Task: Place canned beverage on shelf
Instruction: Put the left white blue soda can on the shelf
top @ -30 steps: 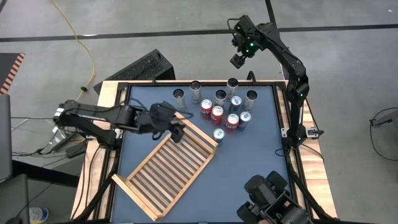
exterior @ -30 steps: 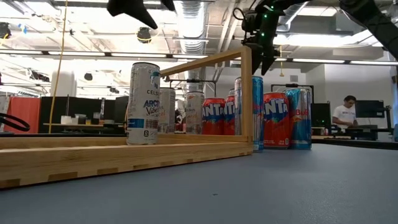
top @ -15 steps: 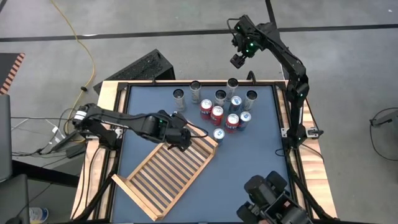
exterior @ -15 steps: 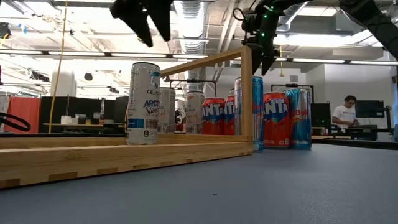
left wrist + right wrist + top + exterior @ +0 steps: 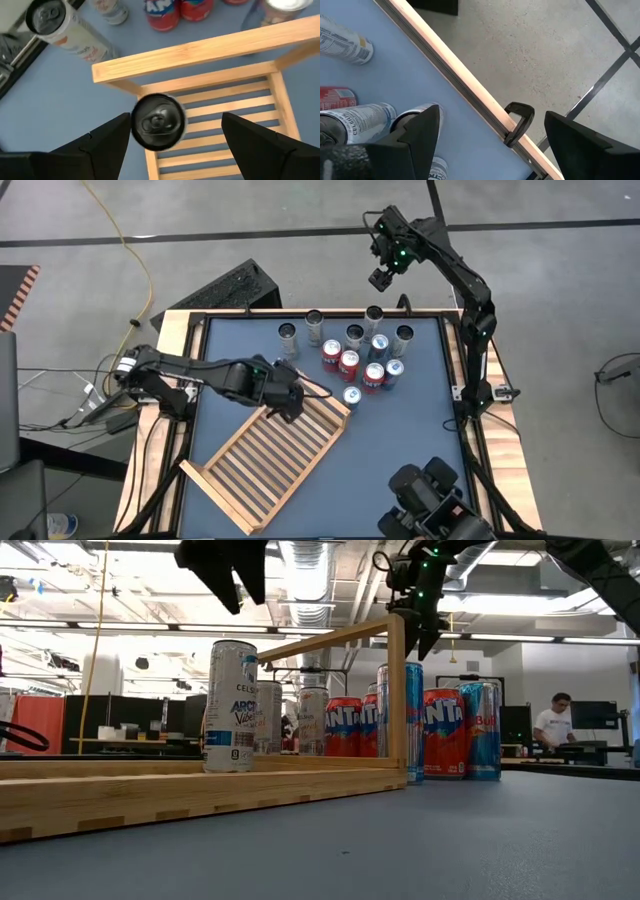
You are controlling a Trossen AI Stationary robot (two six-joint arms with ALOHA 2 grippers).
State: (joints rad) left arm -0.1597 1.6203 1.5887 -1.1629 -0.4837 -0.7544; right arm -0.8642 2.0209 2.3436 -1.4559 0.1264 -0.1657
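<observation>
Setting: a blue table (image 5: 410, 440) seen from above, with two dark robot arms, a wooden slatted shelf and a group of drink cans.

Shelf: the shelf (image 5: 262, 470) lies flat and at an angle on the left half of the table, a raised frame rail along its far end.

Placed can: one slim white can (image 5: 230, 706) stands upright on the shelf slats, just inside the far corner. In the left wrist view its dark lid (image 5: 158, 121) shows from above, between the two fingers.

Other cans: a cluster of cans (image 5: 357, 352), red, blue and silver, stands upright on the far part of the table, just beyond the shelf corner and off the shelf.

Left gripper: the left gripper (image 5: 170, 145) hangs above the placed can, fingers spread apart and clear of it on both sides. It holds nothing. In the low view it is only a little above the can's top.

Right gripper: the right gripper (image 5: 380, 277) waits high beyond the table's far edge, fingers spread wide, empty.

Step in hand: by the look of it, one can is set down and let go; the arm is free above it.

Next move: likely lifting clear without knocking the can, then reaching to the cluster for another, picking an outer can so its neighbours stay standing.
</observation>
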